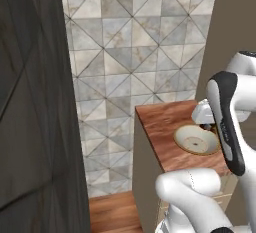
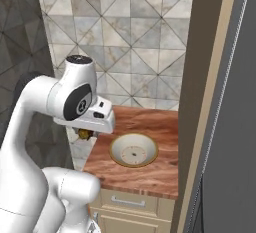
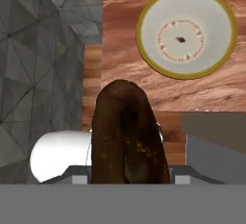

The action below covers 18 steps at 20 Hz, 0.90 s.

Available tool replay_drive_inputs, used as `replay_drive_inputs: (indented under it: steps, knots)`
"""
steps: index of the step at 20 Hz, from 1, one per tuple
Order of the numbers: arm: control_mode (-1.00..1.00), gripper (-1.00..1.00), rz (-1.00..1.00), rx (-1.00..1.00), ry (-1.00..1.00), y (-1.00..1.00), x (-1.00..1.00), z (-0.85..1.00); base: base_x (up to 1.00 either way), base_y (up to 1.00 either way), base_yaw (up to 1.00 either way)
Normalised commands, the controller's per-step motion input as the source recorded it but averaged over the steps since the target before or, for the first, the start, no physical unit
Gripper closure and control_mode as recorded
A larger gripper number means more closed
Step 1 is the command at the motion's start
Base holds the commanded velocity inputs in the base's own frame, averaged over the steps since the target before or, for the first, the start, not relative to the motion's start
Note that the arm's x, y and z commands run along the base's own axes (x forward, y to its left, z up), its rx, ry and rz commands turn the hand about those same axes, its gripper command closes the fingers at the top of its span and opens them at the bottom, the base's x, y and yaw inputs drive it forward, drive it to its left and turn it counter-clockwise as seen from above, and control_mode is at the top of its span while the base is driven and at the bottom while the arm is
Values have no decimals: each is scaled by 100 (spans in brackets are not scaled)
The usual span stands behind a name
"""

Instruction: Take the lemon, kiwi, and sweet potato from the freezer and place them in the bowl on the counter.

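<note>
On the counter, one bowl; gripper grips one, seemingly sweet potato.

A rendered home kitchen

You are looking at a kitchen: grey triangle-patterned wall tiles are backing a wood-grain table that is sitting on a beige cabinet with a metal-handled drawer, and wooden floorboards are showing below.
</note>
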Motion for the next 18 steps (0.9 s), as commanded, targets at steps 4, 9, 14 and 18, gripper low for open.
replay_drive_inputs:
  steps: [4, 9, 14, 18]
  knots:
    - [-100, 100, 0, 0, 21, -18, 69, -63, 0, 0, 0]
    - [-100, 100, 0, 0, 2, -35, 65, -71, 0, 0, 0]
    - [-100, 100, 1, 0, 0, -18, 63, -69, 0, 0, 0]
    - [-100, 100, 0, 0, -2, -14, 59, -60, 0, 0, 0]
